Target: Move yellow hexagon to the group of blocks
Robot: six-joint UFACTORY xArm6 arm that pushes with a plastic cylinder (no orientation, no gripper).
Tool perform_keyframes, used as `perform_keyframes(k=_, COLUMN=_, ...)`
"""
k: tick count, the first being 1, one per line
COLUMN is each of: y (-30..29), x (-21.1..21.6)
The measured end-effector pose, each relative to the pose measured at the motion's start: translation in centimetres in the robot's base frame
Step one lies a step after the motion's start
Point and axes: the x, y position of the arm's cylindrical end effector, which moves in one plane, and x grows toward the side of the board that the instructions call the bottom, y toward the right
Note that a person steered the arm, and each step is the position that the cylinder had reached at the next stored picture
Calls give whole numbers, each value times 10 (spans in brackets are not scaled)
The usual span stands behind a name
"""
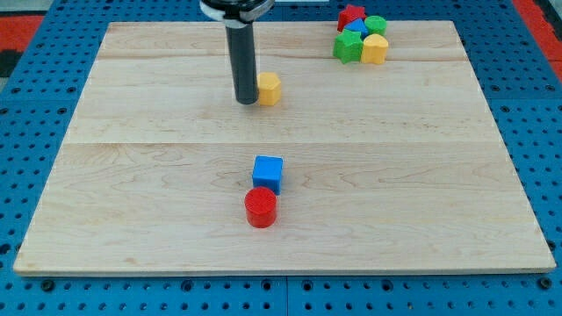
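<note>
The yellow hexagon (270, 89) lies on the wooden board at the upper middle. My tip (246, 102) stands right against the hexagon's left side. The group of blocks sits at the view's top right: a red star-like block (351, 15), a green block (376, 25), a blue block (356, 31), a green block (348, 47) and a yellow block (375, 49). The group is well to the right of and above the hexagon.
A blue cube (268, 173) and a red cylinder (261, 208) sit touching each other at the lower middle of the board (132, 175). Blue pegboard surrounds the board.
</note>
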Motion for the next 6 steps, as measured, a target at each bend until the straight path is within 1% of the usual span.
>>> perform_keyframes(k=4, y=98, x=-64)
perform_keyframes(k=5, y=98, x=-60)
perform_keyframes(k=6, y=87, x=-7)
